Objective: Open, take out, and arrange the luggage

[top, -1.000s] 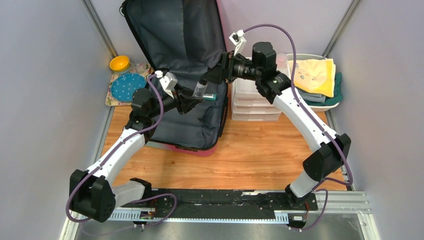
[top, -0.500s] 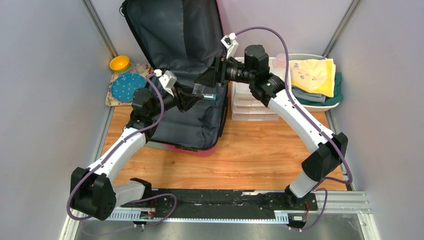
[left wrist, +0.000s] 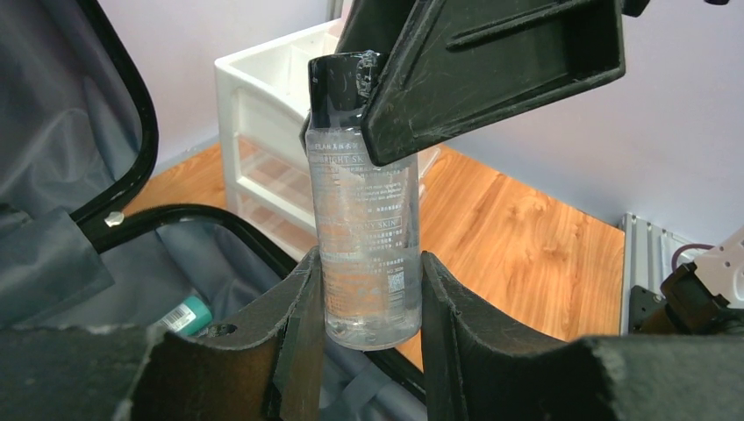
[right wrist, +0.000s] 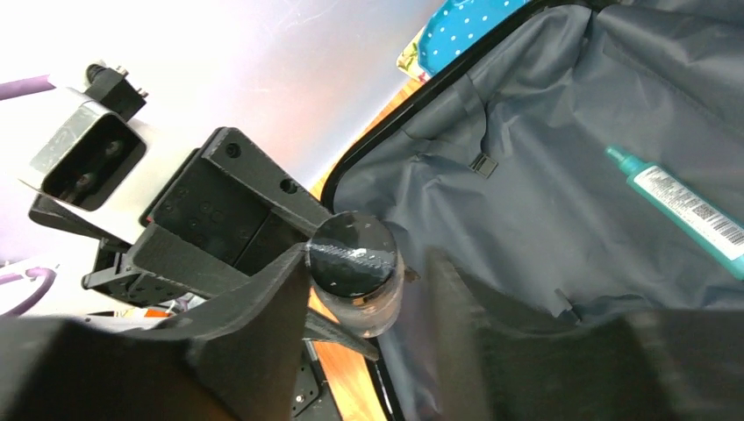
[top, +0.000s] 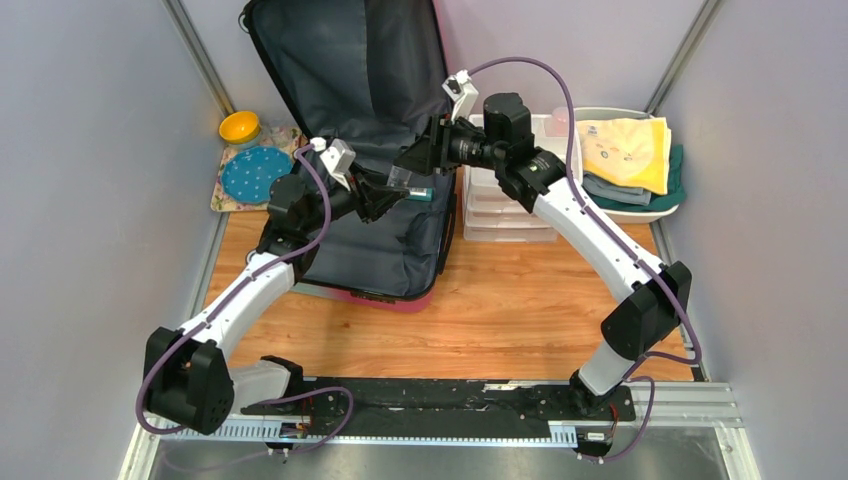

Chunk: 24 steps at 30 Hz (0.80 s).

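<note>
The luggage [top: 372, 90] lies open on the wooden floor, lid propped against the back wall, dark grey lining showing, pink shell edge at the front. My left gripper [top: 393, 193] is shut on a clear bottle with a black cap [left wrist: 364, 219], holding it upright over the case. My right gripper [top: 408, 162] is open with its jaws either side of the bottle's cap [right wrist: 353, 254]; one finger [right wrist: 263, 307] touches the cap, the other stands apart. A teal tube [right wrist: 693, 210] lies on the lining.
A white drawer organiser [top: 505, 215] stands right of the case. A white basin [top: 655, 210] with folded yellow and teal cloths is at the back right. A blue dotted plate [top: 255, 172] and a yellow bowl [top: 239, 127] sit at the back left.
My right gripper has stayed by the bottle's cap and begun to close around it. My left gripper has held the bottle almost still.
</note>
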### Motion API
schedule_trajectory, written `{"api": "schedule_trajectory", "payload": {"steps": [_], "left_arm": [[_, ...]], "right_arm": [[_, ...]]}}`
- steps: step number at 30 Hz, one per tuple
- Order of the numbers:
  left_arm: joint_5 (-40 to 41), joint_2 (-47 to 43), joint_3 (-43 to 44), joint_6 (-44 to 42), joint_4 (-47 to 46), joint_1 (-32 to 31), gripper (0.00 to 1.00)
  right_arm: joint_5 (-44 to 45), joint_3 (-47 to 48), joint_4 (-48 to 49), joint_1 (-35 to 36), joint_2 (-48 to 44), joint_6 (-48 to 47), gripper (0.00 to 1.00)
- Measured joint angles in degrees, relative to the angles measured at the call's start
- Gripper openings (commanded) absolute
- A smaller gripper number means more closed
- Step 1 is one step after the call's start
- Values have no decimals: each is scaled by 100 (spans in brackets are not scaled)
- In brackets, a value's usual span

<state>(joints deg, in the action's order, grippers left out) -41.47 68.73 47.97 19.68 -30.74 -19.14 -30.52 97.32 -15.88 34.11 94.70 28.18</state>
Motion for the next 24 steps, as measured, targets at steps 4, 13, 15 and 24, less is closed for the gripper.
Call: {"api": "schedule_trajectory", "payload": {"steps": [4, 13, 15, 24], "left_arm": [[35, 66, 0, 61, 0, -2, 22], [116, 107, 42, 79, 68, -20, 77], [216, 107, 92, 79, 227, -17, 79], [361, 133, 199, -334, 1541, -11, 82]], "right_arm": [[22, 0, 2, 9, 0, -59, 27], [66, 4, -127, -2, 4, -247, 0], [107, 42, -262, -55, 13, -387, 0], [1062, 546, -874, -844, -208, -2076, 0]]}}
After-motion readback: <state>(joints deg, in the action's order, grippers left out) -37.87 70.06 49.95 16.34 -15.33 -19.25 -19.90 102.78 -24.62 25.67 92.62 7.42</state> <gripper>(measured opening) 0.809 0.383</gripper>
